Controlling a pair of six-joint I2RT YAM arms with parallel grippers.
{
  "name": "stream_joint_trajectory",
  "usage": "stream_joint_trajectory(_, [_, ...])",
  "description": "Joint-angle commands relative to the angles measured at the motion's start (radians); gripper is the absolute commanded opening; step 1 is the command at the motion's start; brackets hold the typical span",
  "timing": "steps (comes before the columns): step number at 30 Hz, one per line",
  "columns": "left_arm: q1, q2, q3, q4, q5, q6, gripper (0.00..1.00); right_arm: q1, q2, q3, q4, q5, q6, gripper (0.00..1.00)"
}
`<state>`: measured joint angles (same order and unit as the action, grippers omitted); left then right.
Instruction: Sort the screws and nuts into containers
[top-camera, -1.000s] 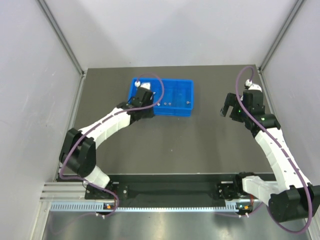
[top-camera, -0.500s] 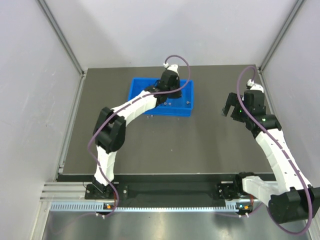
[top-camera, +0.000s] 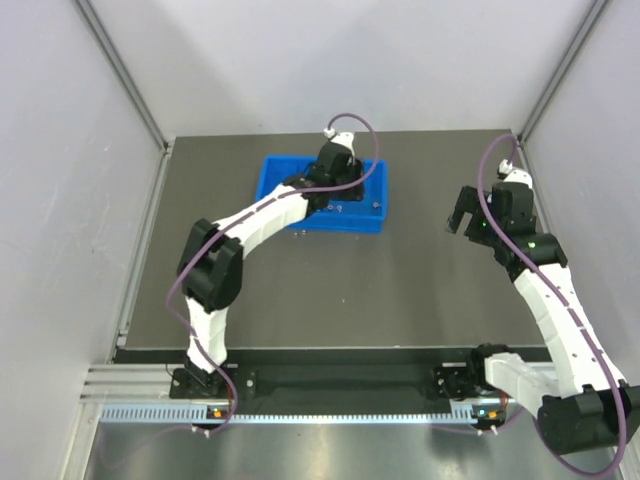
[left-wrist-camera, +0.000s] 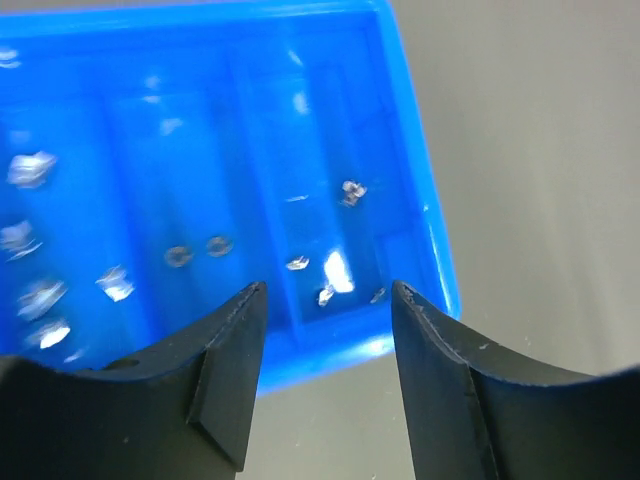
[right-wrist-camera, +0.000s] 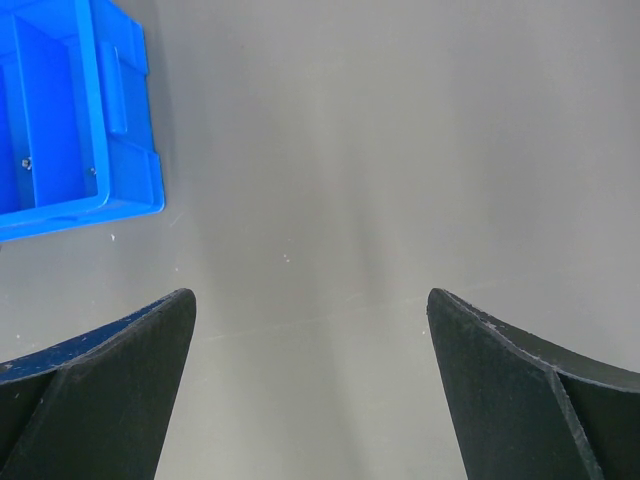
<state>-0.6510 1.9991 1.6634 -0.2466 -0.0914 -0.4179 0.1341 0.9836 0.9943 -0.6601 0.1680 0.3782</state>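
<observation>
blue tray (top-camera: 360, 225) sits near the worktop's (top-camera: 400, 300) far edge, left of centre. left gripper (left-wrist-camera: 325, 300) hovers over its right end, fingers parted, empty. right gripper (right-wrist-camera: 310, 300), near the right edge, gapes wide, holding nothing. nuts (left-wrist-camera: 178, 256) and screws (left-wrist-camera: 352, 190) lie in neighbouring compartments.

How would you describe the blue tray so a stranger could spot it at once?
Look at the dark table, near its far edge, slightly left of centre. The tray is the shallow rectangle there, below the left arm's fingers. It is the only bright blue thing, split into narrow sections.
</observation>
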Motion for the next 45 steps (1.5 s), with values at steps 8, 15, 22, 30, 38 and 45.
stream_joint_trajectory(8, [0.022, -0.573, -0.601, -0.079, -0.272, -0.034, 0.54, -0.018, -0.014, -0.034, 0.042, -0.005, 0.004, 1.00])
stream_joint_trajectory(15, [0.040, -0.507, -0.663, -0.036, -0.373, -0.096, 0.52, -0.016, -0.014, -0.048, 0.051, -0.039, 0.018, 1.00])
stream_joint_trajectory(22, [0.040, -0.335, -0.604, 0.047, -0.387, -0.078, 0.52, -0.019, -0.033, -0.045, 0.033, -0.006, 0.014, 1.00])
stream_joint_trajectory(30, [0.048, -0.218, -0.571, 0.076, -0.426, -0.107, 0.52, -0.018, -0.037, -0.042, 0.020, 0.019, 0.004, 1.00])
stream_joint_trajectory(38, [0.057, -0.178, -0.617, 0.182, -0.412, -0.127, 0.53, -0.019, -0.010, -0.037, 0.028, 0.016, 0.001, 1.00])
stream_joint_trajectory(45, [0.079, -0.125, -0.611, 0.202, -0.422, -0.159, 0.52, -0.019, -0.003, -0.028, 0.027, 0.022, -0.002, 1.00])
